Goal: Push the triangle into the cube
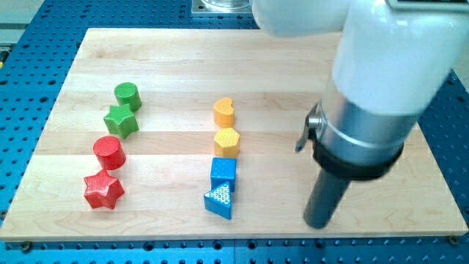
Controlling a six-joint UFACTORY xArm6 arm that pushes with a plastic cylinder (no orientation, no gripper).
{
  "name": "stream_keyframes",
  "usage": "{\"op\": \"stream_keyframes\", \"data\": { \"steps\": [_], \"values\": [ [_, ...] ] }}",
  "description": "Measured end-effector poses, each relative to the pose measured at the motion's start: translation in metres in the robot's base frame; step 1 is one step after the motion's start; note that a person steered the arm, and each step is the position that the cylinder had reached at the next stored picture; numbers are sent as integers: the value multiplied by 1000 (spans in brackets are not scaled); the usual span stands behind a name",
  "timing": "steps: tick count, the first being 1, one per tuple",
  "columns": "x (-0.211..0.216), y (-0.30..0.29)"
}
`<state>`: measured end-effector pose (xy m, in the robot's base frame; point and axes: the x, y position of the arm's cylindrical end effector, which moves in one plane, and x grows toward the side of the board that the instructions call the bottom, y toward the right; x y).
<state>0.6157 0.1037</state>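
The wooden surface (293,73) carries eight small blocks, and my tool, a plain dark rod with nothing to open or close and nothing held, stands at the view's lower right, its tip (318,224) well apart from every block.

The blue triangle (220,199) already lies touching, or all but touching, the blue cube (223,171) just above it, so little travel seems left. The main risk, as I judge it, is the approach: coming straight across from the view's right, the tip would strike the triangle's side and slide it leftward off the cube instead of into it.

A push from below is safer, yet too long a push would drive the cube into the yellow hexagon (226,141) and the yellow heart (223,112), which stand in the same column (a chain waiting to happen).

The green cylinder (127,95), green star (121,121), red cylinder (109,152) and red star (102,191) sit far left, out of harm.
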Motion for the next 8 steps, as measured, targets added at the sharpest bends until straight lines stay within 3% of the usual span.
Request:
{"op": "stream_keyframes", "data": {
  "steps": [2, 5, 6, 8],
  "values": [
    [2, -107],
    [-13, -139],
    [3, -162],
    [-43, -178]
  ]
}}
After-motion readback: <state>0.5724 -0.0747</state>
